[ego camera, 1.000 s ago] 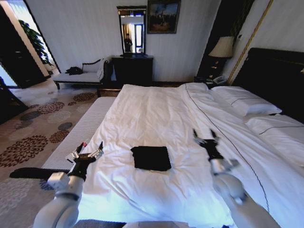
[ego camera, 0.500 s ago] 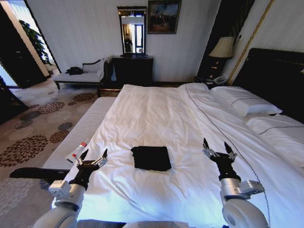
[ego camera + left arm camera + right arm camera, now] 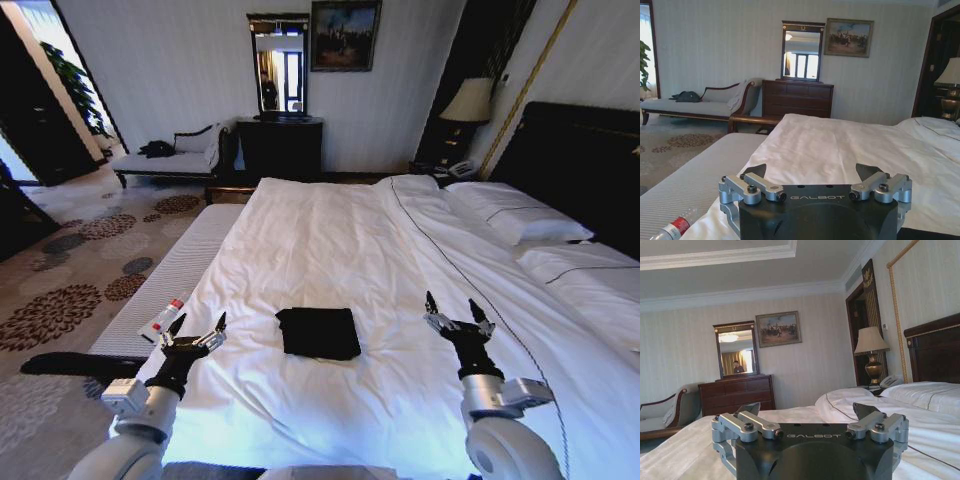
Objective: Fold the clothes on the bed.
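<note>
With both my left gripper (image 3: 194, 336) and right gripper (image 3: 457, 320) jaws spread empty beside the folded T-shirt (image 3: 318, 332), a careless brush could unfold it.

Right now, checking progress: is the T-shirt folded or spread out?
Folded. The black T-shirt lies as a compact rectangle on the bed, no sleeves showing; left gripper and right gripper hover open beside it.

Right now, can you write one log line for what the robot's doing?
shirt: folded, on bed | left pincer: open, left of shirt | right pincer: open, right of shirt
</note>
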Available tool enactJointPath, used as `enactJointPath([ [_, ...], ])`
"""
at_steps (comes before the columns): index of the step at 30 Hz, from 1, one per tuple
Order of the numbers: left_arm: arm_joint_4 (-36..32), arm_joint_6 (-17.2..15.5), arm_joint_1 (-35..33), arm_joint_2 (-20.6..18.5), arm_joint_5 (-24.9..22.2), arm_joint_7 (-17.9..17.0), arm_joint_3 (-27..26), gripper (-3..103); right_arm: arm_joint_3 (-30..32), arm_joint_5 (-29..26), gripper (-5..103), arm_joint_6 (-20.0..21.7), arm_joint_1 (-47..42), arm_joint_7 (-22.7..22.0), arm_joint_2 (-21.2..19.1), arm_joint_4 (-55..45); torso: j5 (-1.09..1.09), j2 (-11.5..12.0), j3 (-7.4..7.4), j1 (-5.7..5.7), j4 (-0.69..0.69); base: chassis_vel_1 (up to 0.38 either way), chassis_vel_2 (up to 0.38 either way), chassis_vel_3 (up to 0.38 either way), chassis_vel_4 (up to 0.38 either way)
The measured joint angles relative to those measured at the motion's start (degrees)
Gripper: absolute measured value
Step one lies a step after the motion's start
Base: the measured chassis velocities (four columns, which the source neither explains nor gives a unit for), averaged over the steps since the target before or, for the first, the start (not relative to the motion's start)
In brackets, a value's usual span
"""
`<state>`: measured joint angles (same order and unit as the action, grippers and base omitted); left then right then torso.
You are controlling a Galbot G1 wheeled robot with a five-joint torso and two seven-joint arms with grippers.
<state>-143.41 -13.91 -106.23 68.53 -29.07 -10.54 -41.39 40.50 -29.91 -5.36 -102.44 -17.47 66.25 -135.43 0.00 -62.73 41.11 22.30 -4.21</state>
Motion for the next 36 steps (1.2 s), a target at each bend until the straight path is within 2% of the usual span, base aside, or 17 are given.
enactJointPath([
  [36,0.2,0.0,0.1,0.0,-0.1,0.0,0.0,100,-0.1,-0.1,100,-0.1,0.1,0.1,0.0,0.1,0.00,0.0,0.00,0.00,0.00,0.000,0.000,0.000,0.000],
])
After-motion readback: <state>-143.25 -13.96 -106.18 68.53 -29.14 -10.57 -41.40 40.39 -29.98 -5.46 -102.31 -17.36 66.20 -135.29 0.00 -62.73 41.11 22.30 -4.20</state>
